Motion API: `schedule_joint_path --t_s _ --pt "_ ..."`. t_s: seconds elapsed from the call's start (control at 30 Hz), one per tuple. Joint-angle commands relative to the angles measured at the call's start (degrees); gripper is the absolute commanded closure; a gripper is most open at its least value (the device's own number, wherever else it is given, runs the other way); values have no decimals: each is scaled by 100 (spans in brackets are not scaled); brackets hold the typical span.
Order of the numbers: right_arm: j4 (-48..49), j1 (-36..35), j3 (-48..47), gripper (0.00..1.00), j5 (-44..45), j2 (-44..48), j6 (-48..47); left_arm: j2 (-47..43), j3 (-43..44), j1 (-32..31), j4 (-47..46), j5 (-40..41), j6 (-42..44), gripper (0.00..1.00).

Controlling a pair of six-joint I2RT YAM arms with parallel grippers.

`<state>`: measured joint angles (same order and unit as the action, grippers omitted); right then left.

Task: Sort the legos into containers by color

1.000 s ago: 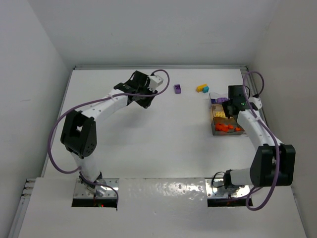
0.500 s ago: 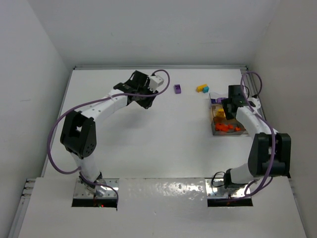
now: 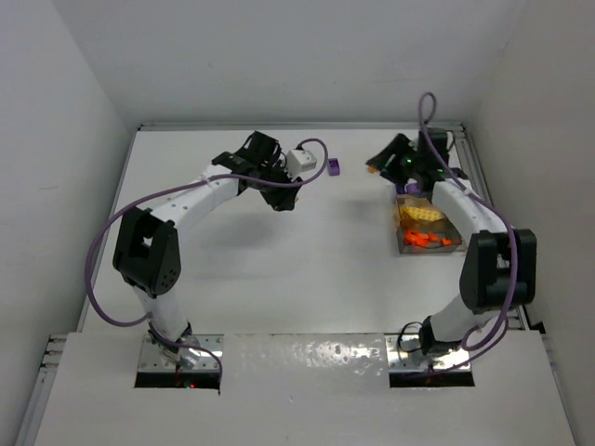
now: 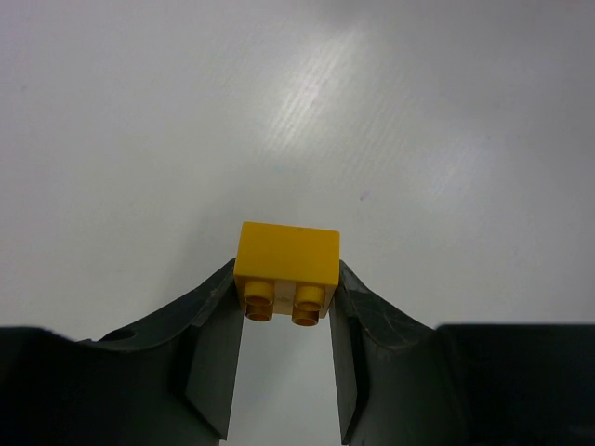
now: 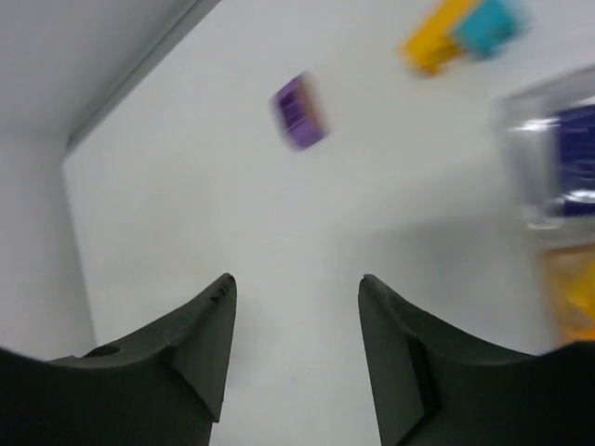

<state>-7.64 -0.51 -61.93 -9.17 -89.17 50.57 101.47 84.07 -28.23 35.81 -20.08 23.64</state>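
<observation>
Left gripper [image 4: 286,283] is clamped on a yellow brick [image 4: 286,251] above the table [image 4: 139,111]. Right gripper [image 5: 296,288] stands apart, empty, beside the box [image 3: 430,249]; a purple brick [image 5: 299,111] and a yellow-teal clump [image 5: 460,32] lie beyond it

right gripper [image 5: 296,283] swung leftward off the container [image 3: 402,240], jaws opened
</observation>
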Motion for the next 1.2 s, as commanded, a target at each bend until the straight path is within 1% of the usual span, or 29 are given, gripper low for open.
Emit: schedule_joint_path --t_s 0.0,0.03,0.07,0.1,0.13,0.17,0.2,0.23,0.27,0.3,0.33,0.37,0.4,0.43,0.47,0.5,0.53,0.57,0.63,0.73,0.77,0.8,0.97,1.1,1.17 --pt "368 -781 -600 45 -1973 -434 -934 -189 320 -42 496 -1365 1158 100" --pt "455 -1132 -696 44 -2149 -531 -943 -180 338 -42 627 -1602 1395 100" --pt "639 -1248 -671 43 -2551 -688 -804 -163 355 -42 881 -1961 1746 100" --pt "1354 -1336 -593 41 -2746 -742 -255 -163 390 -34 1014 -2104 1932 100" --pt "1857 -1424 -296 40 -2913 -777 47 -154 399 -42 1155 -2228 2169 100" --pt "2785 -1443 -119 35 -3011 -786 389 -154 417 -34 1478 -2351 2606 100" --pt "3055 -1451 48 33 -2968 -769 775 -163 426 -42 1629 -2361 2811 100" --pt "3110 -1460 180 31 -2855 -734 736 -198 434 -42 1813 -2308 2970 100" --pt "2902 -1460 129 31 -2593 -699 535 -207 452 -42 1859 -2073 3041 100" --pt "1882 -1460 -45 30 -1772 -681 -111 -224 504 -34 1894 -1931 3094 100" --pt "1358 -1513 -595 30 -1407 -873 -474 -250 548 -34 2007 -1695 3120 100" --pt "874 -1557 -966 29 -1047 -874 -886 -285 592 -25 2026 -1597 3094 100" --pt "-305 -1618 -1448 28 -129 -1292 -1534 -321 610 -25 2026 -1526 3033 100" --pt "-874 -1688 -2497 26 245 -1592 -1750 -443 593 1 1930 -1421 2911 100" --pt "-1845 -1680 -3047 23 501 -1943 -1909 -505 567 10 1869 -1394 2675 100" --pt "-2264 -1689 -3645 18 756 -2704 -2162 -584 514 36 1798 -1368 2542 100" --pt "-2634 -1698 -4669 8 1107 -3077 -2269 -724 479 45 1667 -1263 2410 100" --pt "-3064 -1706 -5062 1 1223 -3411 -2392 -786 435 63 1605 -1175 2095 100" --pt "-3234 -1750 -5765 1 1591 -4166 -2551 -926 286 72 1447 -912 1839 100" --pt "-3034 -1821 -5831 1 2198 -4608 -2561 -1094 31 107 1289 -587 1522 100" --pt "-2902 -1838 -5813 1 2583 -4679 -2578 -1147 -31 107 1253 -524 1408 100" --pt "-2832 -1838 -5813 1 2682 -4741 -2639 -1191 -136 116 1235 -480 1389 100" --pt "-2463 -1926 -5900 1 2604 -5093 -3016 -1288 -242 116 1191 -190 1284 100" --pt "-2269 -2049 -5979 2 2841 -5321 -3246 -1288 -207 124 1147 -93 1205 100" --pt "-2373 -2067 -6180 3 2964 -5557 -3203 -1288 -181 116 1138 -84 1143 100"
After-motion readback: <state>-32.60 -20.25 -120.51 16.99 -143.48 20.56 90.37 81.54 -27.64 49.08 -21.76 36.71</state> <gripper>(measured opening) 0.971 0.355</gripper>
